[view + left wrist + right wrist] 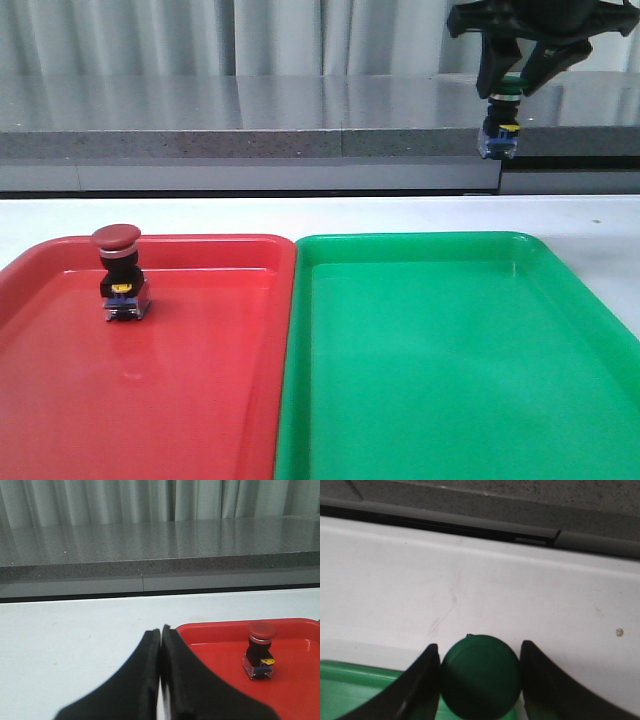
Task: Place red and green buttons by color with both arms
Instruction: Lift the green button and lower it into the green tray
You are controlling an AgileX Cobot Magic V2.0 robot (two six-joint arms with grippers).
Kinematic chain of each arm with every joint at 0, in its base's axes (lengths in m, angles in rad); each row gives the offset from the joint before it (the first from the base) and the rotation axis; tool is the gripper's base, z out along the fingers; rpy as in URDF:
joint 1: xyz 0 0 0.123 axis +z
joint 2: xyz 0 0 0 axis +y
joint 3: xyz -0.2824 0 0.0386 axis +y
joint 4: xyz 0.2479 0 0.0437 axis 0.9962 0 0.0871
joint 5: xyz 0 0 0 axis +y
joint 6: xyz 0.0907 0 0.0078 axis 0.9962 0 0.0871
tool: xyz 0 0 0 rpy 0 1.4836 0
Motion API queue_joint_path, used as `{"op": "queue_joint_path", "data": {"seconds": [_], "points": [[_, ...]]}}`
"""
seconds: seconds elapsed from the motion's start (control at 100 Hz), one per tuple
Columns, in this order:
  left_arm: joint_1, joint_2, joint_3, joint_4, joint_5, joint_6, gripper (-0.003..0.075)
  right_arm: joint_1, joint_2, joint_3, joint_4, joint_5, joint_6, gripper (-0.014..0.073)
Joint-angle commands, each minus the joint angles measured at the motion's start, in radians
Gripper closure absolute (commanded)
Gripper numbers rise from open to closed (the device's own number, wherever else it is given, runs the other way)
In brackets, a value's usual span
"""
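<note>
The red button stands upright in the far left part of the red tray; it also shows in the left wrist view. My left gripper is shut and empty, high over the white table just outside the red tray's corner. My right gripper is shut on the green button, holding it high above the table behind the green tray. In the right wrist view the green cap sits between the fingers, above the green tray's far edge.
A grey stone ledge runs along the back of the white table. The two trays lie side by side, touching, and fill the front of the table.
</note>
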Motion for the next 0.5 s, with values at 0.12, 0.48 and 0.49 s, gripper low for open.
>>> {"op": "queue_joint_path", "data": {"seconds": [0.12,0.48,0.49], "points": [[-0.009,-0.033,0.026,-0.008,-0.083,-0.009,0.0739,0.067,-0.146,0.068,-0.021,-0.049,-0.004,0.0337],[-0.009,-0.033,0.026,-0.008,-0.083,-0.009,0.0739,0.149,-0.273,0.336,-0.021,-0.155,0.081,0.0337],[-0.009,-0.033,0.026,-0.008,-0.083,-0.009,0.0739,0.153,-0.275,0.346,-0.021,-0.161,0.084,0.0337]]}}
